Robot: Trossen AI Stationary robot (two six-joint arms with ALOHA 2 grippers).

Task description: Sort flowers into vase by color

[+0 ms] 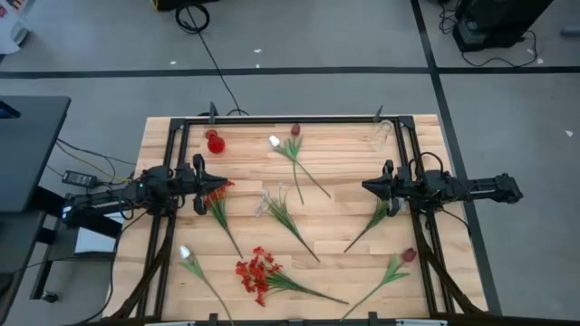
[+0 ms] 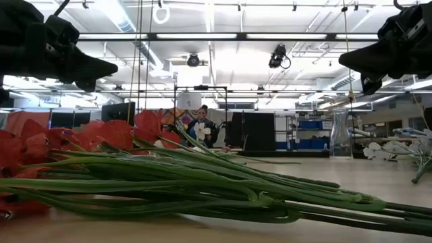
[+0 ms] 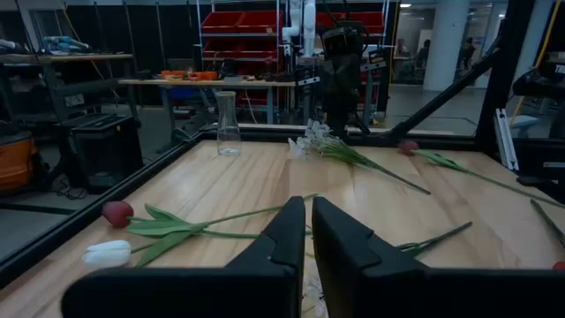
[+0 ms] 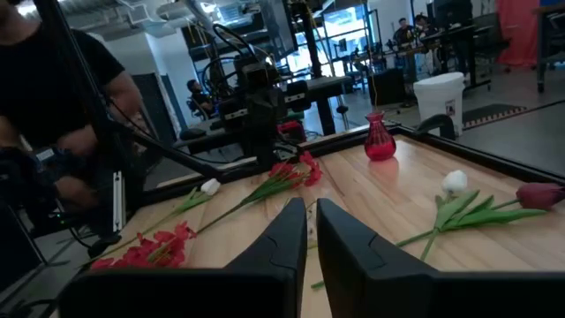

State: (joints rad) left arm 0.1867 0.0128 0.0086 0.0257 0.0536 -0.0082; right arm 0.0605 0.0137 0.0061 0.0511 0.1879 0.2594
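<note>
From above, the wooden counter (image 1: 344, 181) carried the flowers scattered flat. A red flower cluster (image 1: 256, 273) lay near the front edge, its stem running toward the right. A white tulip (image 1: 275, 141) and a maroon tulip (image 1: 294, 130) lay at the back, stems slanting forward and right. Another white tulip (image 1: 184, 254) lay front-left, another maroon tulip (image 1: 409, 255) front-right, a pale sprig (image 1: 265, 205) mid-counter. A red vase (image 1: 215, 142) stood back-left, a clear vase (image 1: 384, 132) back-right. The left gripper (image 1: 215, 187) hovered at the left side, the right gripper (image 1: 365, 186) at the right, facing each other.

The low view alone showed the red cluster's (image 2: 101, 135) green stems (image 2: 223, 185) up close, stretching rightward.

The left wrist view showed its gripper (image 3: 309, 231) narrowed to a thin gap, holding nothing, with the clear vase (image 3: 228, 125) upright beyond.

The right wrist view showed its gripper (image 4: 310, 231) equally narrow and empty, the red vase (image 4: 379, 138) upright, and a person (image 4: 62, 115) beside the counter.
</note>
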